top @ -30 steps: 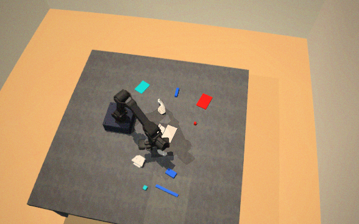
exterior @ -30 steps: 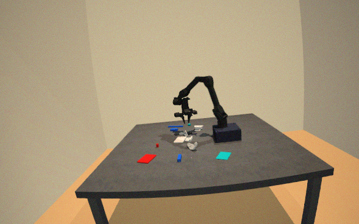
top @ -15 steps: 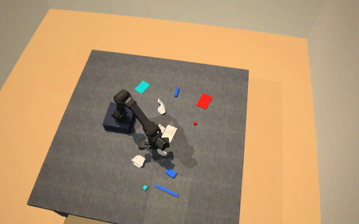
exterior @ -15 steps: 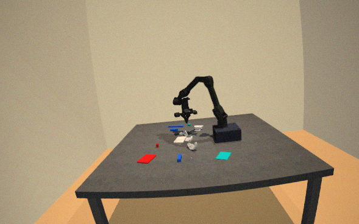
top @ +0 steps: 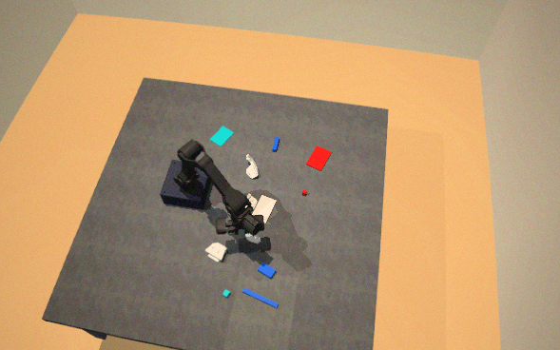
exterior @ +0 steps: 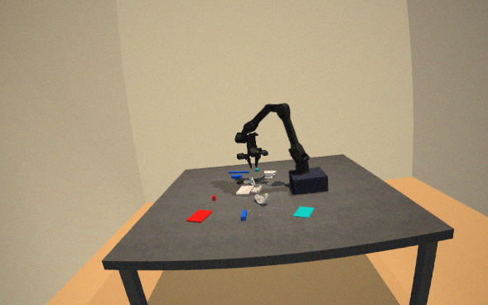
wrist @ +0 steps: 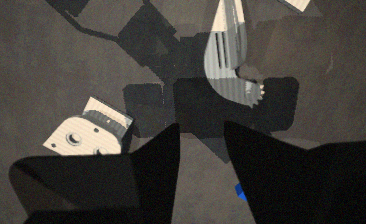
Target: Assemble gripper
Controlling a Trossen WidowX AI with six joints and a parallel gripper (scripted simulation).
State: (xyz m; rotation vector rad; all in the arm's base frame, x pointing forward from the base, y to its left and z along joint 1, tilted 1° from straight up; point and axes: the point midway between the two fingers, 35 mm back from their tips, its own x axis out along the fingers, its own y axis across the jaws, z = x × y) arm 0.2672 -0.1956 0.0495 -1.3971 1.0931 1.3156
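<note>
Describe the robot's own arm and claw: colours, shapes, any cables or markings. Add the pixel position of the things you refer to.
The arm [top: 220, 183] [exterior: 292, 130] is matte black, with chunky rounded joints and slim links. The claw [top: 253, 238] [exterior: 253, 167] [wrist: 201, 129] is black too, its two fingers tapering to points. No cables or markings are discernible.

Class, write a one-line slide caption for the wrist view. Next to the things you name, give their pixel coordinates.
The gripper's parted fingertips above the table, with a toothed white jaw [wrist: 225, 65] ahead and a white part with round holes [wrist: 79, 135] partly hidden.
</note>
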